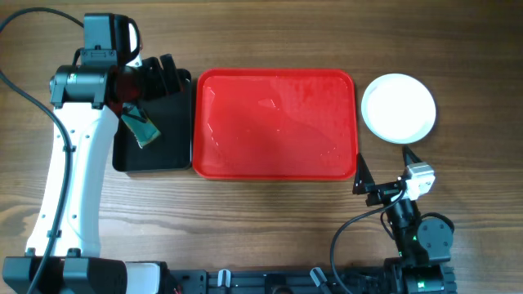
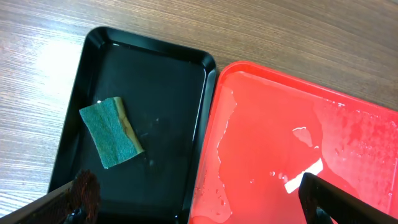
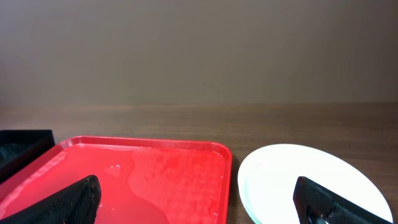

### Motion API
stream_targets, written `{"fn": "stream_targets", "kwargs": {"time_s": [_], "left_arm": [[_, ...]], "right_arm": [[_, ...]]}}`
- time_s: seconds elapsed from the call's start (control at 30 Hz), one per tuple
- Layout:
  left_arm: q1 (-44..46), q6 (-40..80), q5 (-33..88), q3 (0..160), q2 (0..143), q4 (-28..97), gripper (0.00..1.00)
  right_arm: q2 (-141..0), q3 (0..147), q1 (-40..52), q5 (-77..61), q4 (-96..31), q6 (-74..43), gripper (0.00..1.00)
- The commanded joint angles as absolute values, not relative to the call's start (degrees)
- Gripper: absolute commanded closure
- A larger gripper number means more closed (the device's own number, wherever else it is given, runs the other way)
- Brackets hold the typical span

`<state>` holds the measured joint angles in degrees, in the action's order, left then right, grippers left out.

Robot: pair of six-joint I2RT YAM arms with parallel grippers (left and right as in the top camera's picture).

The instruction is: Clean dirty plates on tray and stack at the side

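Note:
The red tray [image 1: 274,122] lies mid-table, wet and with no plates on it. A single clean white plate lies on the table just right of it. My left gripper [image 1: 155,77] hangs open over the far edge of a black tray, empty, its fingertips [image 2: 81,193] spread wide. My right gripper [image 1: 386,167] stands open and empty near the red tray's [image 3: 124,180] front right corner, just in front of the plate.
A black tray [image 1: 153,122] touches the red tray's left side and holds a green sponge [image 1: 140,126], seen also in the left wrist view [image 2: 111,132]. Water pools on the red tray [image 2: 298,149]. Bare wooden table surrounds everything.

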<state>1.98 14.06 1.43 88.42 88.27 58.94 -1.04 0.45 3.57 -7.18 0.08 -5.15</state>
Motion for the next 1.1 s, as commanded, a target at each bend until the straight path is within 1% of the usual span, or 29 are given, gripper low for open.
{"fn": "stream_targets", "kwargs": {"time_s": [0.0,0.37,0.47,0.73,0.9,1.07], "left_arm": [[2.09,13.93,1.91,89.12,88.18,58.78,0.00],[2.13,13.89,1.80,89.12,87.88,58.83,0.00],[2.55,13.69,-4.10,89.10,84.99,59.66,0.00],[6.63,13.69,-4.60,89.10,70.11,62.19,0.00],[6.74,13.67,-4.62,88.03,57.69,65.25,0.00],[6.33,13.23,-5.91,79.94,45.93,59.92,0.00]], "right_arm": [[-0.21,0.27,3.86,-6.09,0.40,-6.17,0.00],[-0.21,0.27,3.86,-6.09,0.40,-6.17,0.00],[-0.21,0.27,3.86,-6.09,0.40,-6.15,0.00],[-0.21,0.27,3.86,-6.09,0.40,-6.17,0.00],[-0.21,0.27,3.86,-6.09,0.40,-6.17,0.00],[-0.21,0.27,3.86,-6.09,0.40,-6.17,0.00]]}}
